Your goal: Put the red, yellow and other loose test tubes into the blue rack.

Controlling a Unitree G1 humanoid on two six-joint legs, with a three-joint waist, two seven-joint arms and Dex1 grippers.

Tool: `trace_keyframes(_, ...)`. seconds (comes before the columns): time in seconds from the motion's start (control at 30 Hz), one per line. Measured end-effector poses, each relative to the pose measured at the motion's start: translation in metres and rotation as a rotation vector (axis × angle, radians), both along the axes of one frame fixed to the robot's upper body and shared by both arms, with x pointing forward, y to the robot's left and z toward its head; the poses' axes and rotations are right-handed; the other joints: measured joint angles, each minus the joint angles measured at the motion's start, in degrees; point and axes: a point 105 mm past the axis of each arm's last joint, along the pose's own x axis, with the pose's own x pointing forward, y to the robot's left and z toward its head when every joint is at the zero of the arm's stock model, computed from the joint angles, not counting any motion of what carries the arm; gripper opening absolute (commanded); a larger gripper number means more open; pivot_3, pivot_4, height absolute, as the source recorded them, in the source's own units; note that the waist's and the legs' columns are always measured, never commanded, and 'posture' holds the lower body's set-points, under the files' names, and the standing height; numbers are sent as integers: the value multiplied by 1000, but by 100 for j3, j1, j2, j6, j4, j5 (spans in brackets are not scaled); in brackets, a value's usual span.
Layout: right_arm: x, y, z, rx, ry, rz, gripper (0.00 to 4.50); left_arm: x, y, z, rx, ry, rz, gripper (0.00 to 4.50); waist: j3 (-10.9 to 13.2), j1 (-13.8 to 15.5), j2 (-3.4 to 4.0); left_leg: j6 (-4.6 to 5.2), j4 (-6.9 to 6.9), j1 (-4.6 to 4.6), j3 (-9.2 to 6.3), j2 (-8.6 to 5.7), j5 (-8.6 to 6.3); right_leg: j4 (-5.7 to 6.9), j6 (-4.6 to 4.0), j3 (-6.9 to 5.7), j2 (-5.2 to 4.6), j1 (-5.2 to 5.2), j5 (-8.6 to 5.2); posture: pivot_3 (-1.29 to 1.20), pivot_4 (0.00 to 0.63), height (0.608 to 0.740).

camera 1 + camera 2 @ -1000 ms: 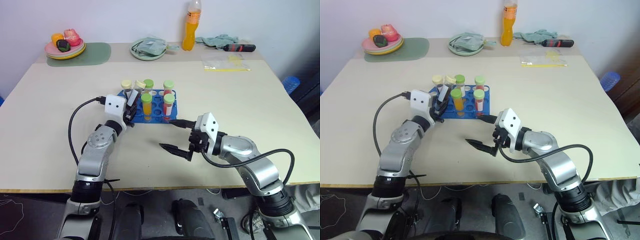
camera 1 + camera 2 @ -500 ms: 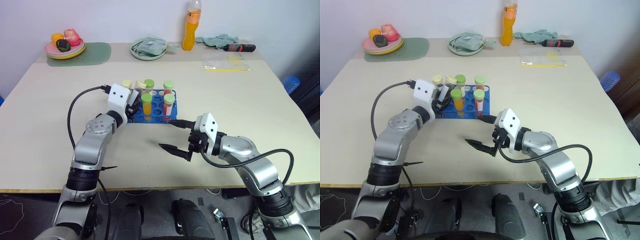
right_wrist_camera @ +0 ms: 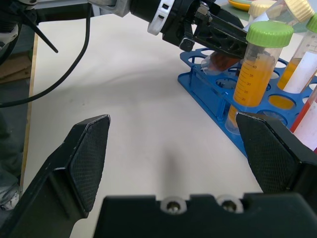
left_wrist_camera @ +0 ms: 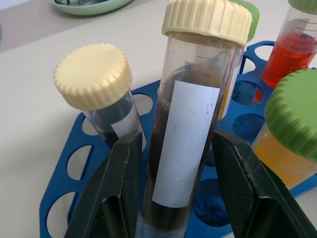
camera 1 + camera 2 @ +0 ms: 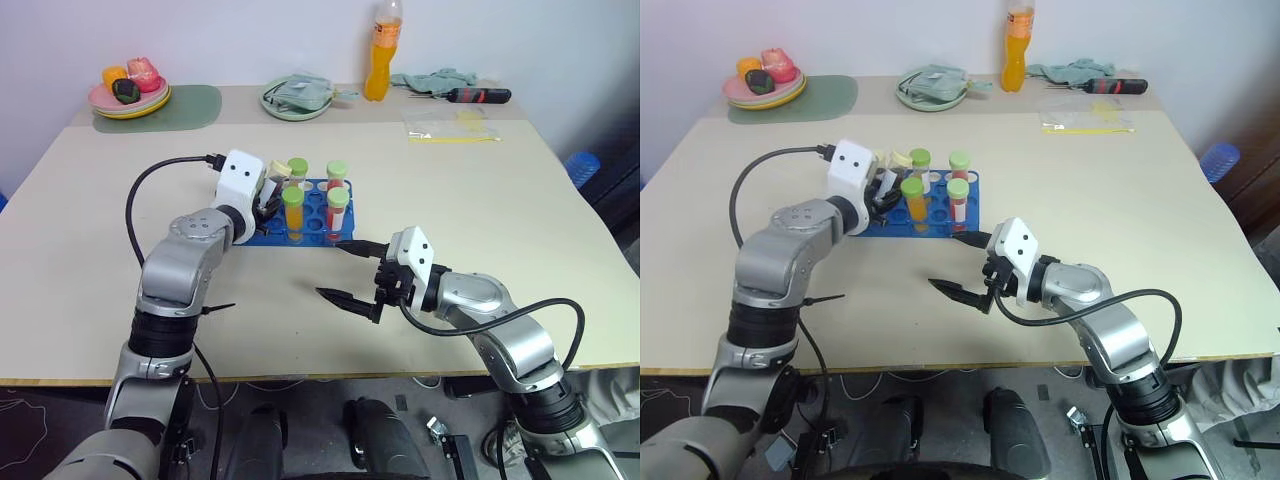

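Note:
The blue rack (image 5: 312, 207) sits mid-table with several capped tubes standing in it: orange ones (image 5: 292, 212), red ones (image 5: 338, 210) and a dark cream-capped one (image 4: 94, 77). My left gripper (image 5: 266, 206) is shut on a dark test tube (image 4: 185, 129) with a cream cap and white label. It holds the tube tilted over the rack's left holes, one finger (image 4: 124, 188) on each side. Whether the tube's foot is inside a hole I cannot tell. My right gripper (image 5: 332, 268) hangs open above the bare table in front of the rack, nothing between its fingers (image 3: 84, 158).
Along the far edge are a pink plate of food (image 5: 130, 95) on a green mat (image 5: 190, 105), a green plate with a cloth (image 5: 297, 98), an orange bottle (image 5: 380, 55), a screwdriver (image 5: 478, 96) and a plastic bag (image 5: 450, 125).
My left arm has lifted and its wrist has tipped, carrying the dark tube higher over the rack's left side. The right arm has stayed still.

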Motion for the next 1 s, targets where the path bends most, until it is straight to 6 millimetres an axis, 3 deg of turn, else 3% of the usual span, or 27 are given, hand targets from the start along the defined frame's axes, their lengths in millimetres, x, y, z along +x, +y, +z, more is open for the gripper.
trace_keyframes(0.17,0,0,-1,0,2,-4,4500,1,1,1,-15,7,10,833,0,2,0,0,0,0,0,0,0,0,0,0,0,0,0,0,150,740)
trace_keyframes(0.4,0,0,-1,0,1,-4,4500,1,4,1,7,6,9,826,0,2,0,0,0,0,0,0,0,0,0,0,-1,0,0,0,150,740)
trace_keyframes(0.53,0,0,-1,-1,1,-4,4500,-10,6,-1,16,-48,-15,826,0,-17,0,0,-5,1,0,2,0,1,-1,1,0,-4,0,0,150,740)
trace_keyframes(1.0,-1,1,1,-2,-4,14,4500,-32,22,1,-157,-424,47,826,0,26,0,0,-2,-1,5,0,0,-2,-1,2,-4,-2,0,0,150,740)
